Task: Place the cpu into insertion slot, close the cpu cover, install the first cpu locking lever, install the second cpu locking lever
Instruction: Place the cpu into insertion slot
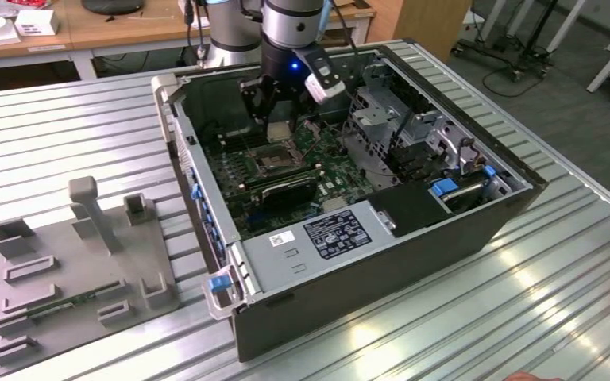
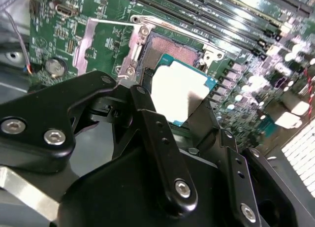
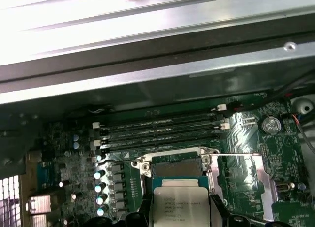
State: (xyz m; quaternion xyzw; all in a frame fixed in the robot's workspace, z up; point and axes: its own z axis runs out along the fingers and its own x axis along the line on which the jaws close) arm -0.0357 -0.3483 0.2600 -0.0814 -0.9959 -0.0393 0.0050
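While the gripper (image 2: 174, 103) hangs over the green board (image 2: 59, 27), its jaws are clamped on two opposite edges of the cpu (image 2: 179, 91). The cpu lies flat between them, pale face toward the wrist, one side slightly longer than the other. The insertion slot (image 2: 174, 49) lies uncovered just past the jaw tips, with the cpu cover (image 3: 260, 180) folded back beside it.

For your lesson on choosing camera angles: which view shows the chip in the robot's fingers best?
The second wrist view: the chip shows most of its pale face, gripped between the fingers by the socket. The first wrist view shows part of the chip; the exterior view shows a small pale patch.
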